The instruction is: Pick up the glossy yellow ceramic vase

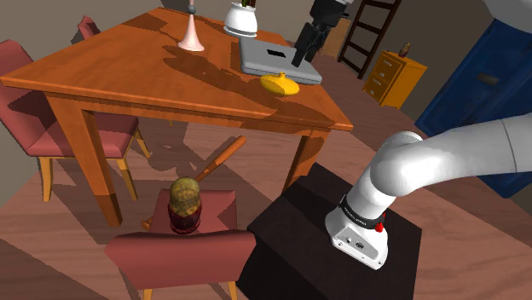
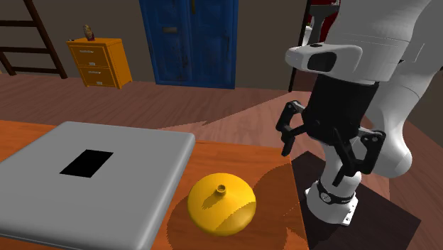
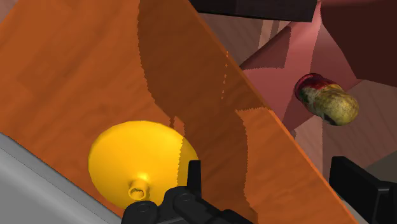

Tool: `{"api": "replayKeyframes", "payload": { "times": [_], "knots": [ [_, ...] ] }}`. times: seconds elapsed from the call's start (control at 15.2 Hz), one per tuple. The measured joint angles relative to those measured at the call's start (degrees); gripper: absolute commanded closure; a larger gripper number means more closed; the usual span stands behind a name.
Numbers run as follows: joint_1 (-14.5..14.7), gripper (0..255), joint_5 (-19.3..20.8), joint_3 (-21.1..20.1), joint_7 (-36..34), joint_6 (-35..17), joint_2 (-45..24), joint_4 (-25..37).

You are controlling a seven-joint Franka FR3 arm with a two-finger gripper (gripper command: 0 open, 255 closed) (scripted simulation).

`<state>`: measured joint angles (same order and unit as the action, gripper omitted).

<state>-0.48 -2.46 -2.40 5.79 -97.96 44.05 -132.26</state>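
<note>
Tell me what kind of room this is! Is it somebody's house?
Probably a dining room in a house. There is a big wooden table with red padded chairs beside it, and an orange chest of drawers stands by the wall near a tall blue cabinet.

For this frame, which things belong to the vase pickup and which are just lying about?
Job in hand: yellow vase, open gripper, wooden table it sits on.
Lying about: grey flat slab, pink flared piece, jar on red chair, orange drawer cabinet, blue door.
</note>
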Motion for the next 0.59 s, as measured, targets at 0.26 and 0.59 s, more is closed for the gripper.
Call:
{"api": "replayKeyframes", "payload": {
  "times": [0.26,0.59],
  "knots": [
    [-0.9,0,0.8,1.1,0.6,-0.8,-4.4,2.4],
    [-2.8,0,2.4,4.0,2.6,-2.5,-15.1,8.7]
  ]
}}
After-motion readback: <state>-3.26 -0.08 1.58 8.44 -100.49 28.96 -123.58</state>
